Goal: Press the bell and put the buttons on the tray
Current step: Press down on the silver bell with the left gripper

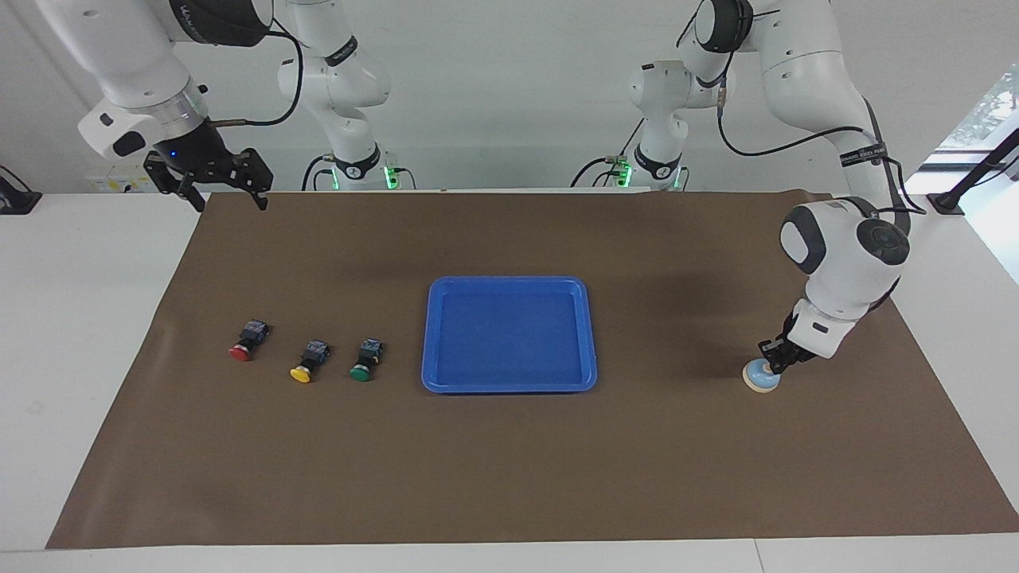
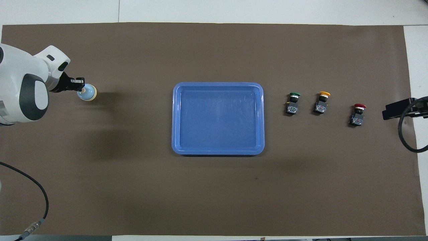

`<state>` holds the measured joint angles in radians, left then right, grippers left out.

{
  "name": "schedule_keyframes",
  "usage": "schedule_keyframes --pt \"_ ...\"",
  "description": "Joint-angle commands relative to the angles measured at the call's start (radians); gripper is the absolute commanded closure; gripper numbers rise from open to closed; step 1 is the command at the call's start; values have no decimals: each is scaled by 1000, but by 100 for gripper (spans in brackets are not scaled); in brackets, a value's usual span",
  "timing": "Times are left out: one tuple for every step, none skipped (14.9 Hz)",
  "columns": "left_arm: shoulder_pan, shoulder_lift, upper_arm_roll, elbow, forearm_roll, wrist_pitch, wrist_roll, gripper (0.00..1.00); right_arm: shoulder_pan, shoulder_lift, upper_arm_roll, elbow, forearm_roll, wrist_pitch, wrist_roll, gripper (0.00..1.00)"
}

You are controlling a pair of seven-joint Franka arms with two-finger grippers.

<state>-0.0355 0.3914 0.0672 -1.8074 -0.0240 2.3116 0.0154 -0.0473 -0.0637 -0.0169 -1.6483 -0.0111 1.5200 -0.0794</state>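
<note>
- left claw [image 1: 771, 360], fingers together, is sitting on the bell's [image 1: 760, 379] knob
- right claw [image 1: 208, 181], fingers apart, is waiting over the tabletop [image 1: 80, 318] edge

Blue tray [image 1: 509, 334] at the centre of the brown surface [image 1: 509, 477]. Three buttons [image 1: 306, 358] at its 9 o'clock in the facing view, gaps between them. At 3 o'clock, the left claw [image 1: 771, 360] covers the bell [image 1: 761, 377].
</note>
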Motion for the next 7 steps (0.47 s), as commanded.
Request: schedule_keyframes --pt "-7 4 8 -50 -11 78 -6 100 -3 -14 -1 -8 -9 -14 -11 0" --pt "-6 4 8 -41 -11 62 -6 100 -5 -14 -1 -8 -9 -14 -11 0" --pt "-6 3 8 -24 -11 34 -6 100 -6 -14 -1 -10 -7 -14 -13 0" --pt "-1 -5 8 6 -11 -27 -5 100 -6 -14 -1 -8 -9 -15 -13 0" --pt "3 -20 9 44 -11 -107 -2 100 -8 -14 -1 -8 -9 -14 -14 0" --pt "6 -55 10 68 -11 -179 0 100 -8 -14 -3 -8 -7 -14 -11 0" --pt "6 -93 13 71 -11 -228 1 100 -8 -14 -1 -10 -9 -14 -10 0"
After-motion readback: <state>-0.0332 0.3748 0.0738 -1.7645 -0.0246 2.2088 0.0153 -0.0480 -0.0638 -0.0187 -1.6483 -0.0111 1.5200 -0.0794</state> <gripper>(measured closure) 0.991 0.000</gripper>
